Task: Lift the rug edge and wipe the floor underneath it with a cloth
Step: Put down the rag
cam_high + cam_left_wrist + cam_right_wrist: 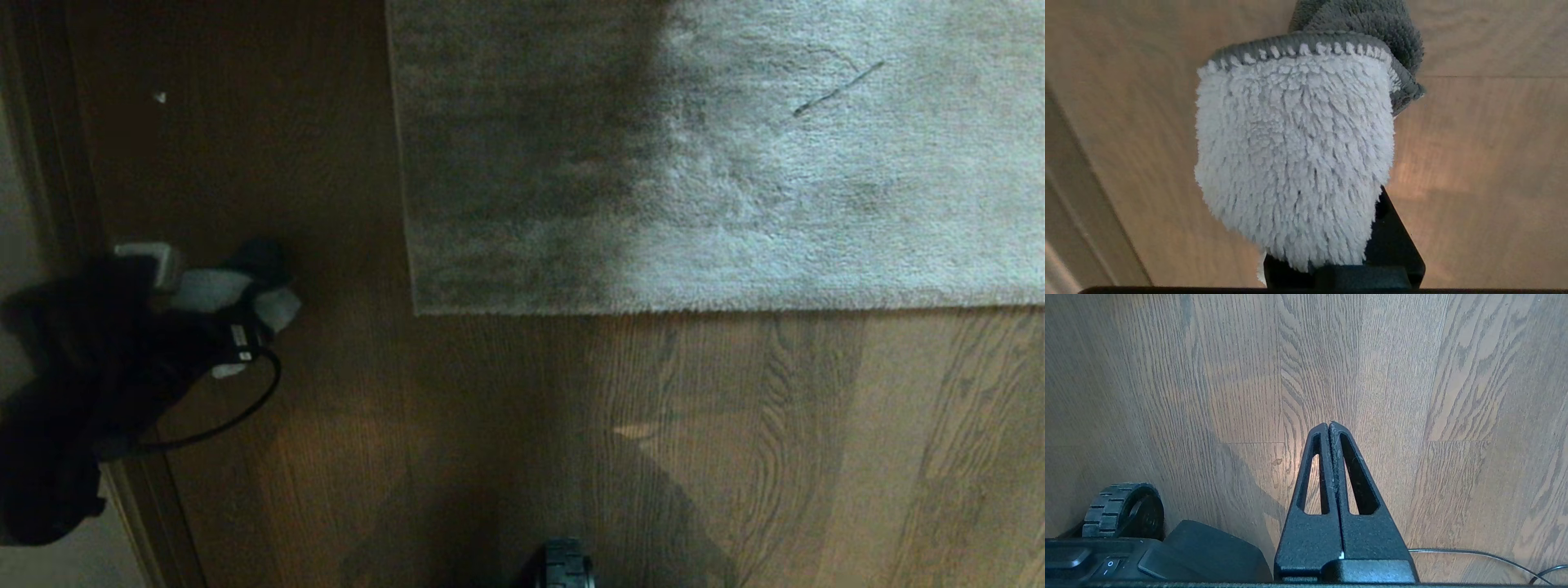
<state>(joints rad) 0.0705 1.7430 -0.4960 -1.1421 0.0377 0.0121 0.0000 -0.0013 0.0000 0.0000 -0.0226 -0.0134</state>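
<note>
Left gripper (245, 314) is clamped on the cloth (1294, 159), above the floor (506, 425), well left of the flat rug edge (653, 306). Right gripper (1329, 428), fingers pressed together and empty, probably must lift that edge next

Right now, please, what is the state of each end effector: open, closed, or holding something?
Left end effector: closed on the cloth, above the floor.
Right end effector: closed, holding nothing.
</note>
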